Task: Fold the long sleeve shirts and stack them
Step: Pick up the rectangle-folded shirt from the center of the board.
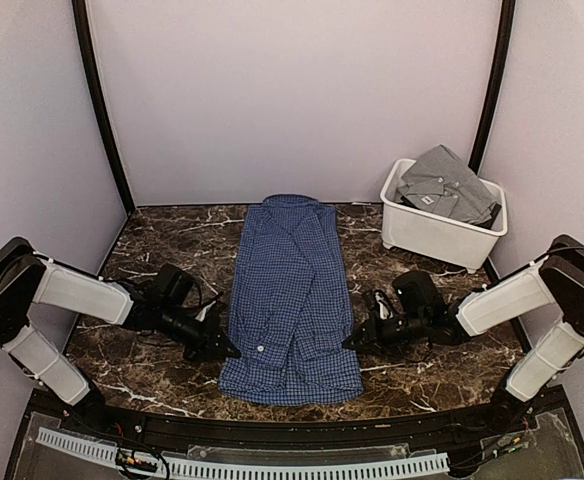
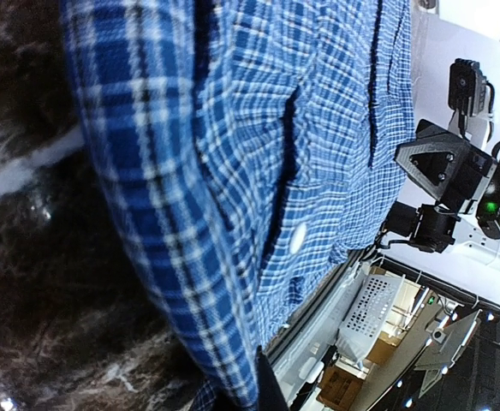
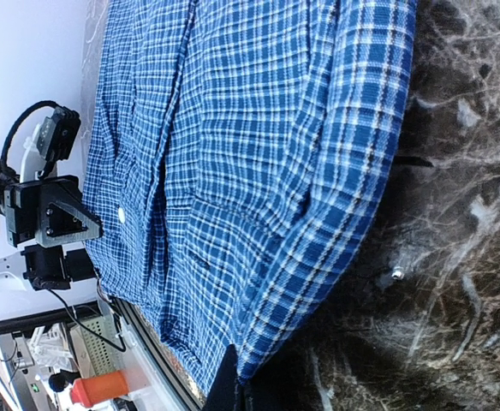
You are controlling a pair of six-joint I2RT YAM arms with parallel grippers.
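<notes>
Reaches in low from either side, elbows bent outward. Clamps left gripper point(image 1: 227, 350) and right gripper point(image 1: 352, 342) on opposite long edges of navy checked shirt point(image 1: 292, 290), flat on marble table point(image 1: 172, 240). Farther right: grey shirt point(image 1: 447, 185) in white bin point(image 1: 437, 240).

Table point(image 1: 162, 235): dark brown marble-pattern top with white veining. Blue checked shirt point(image 1: 292, 300) lies flat at centre, folded into a long narrow strip, collar at the far end, hem toward the near edge. White bin point(image 1: 434, 236) stands on the far right corner, apart from the shirt. Marble shows along both long sides of the shirt.
</notes>
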